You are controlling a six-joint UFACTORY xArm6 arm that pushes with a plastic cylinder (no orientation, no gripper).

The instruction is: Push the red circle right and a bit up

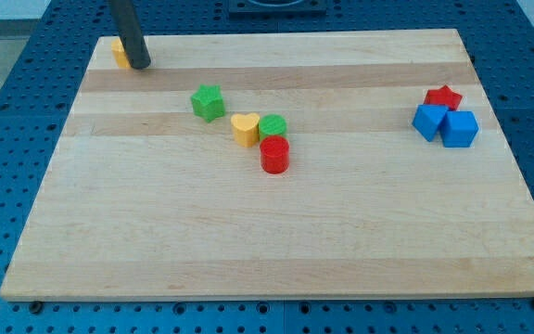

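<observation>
The red circle [274, 154] sits a little left of the board's middle. It touches a green circle [273, 126] just above it, and a yellow heart [244, 129] lies against the green circle's left side. My tip [140, 64] rests near the board's top left corner, far up and left of the red circle. It stands right beside a yellow block [118, 52], which the rod partly hides.
A green star [209, 102] lies up and left of the yellow heart. At the view's right, a red star [444, 96] sits behind two blue blocks [429, 122] [460, 129]. The wooden board [248, 241] lies on a blue perforated table.
</observation>
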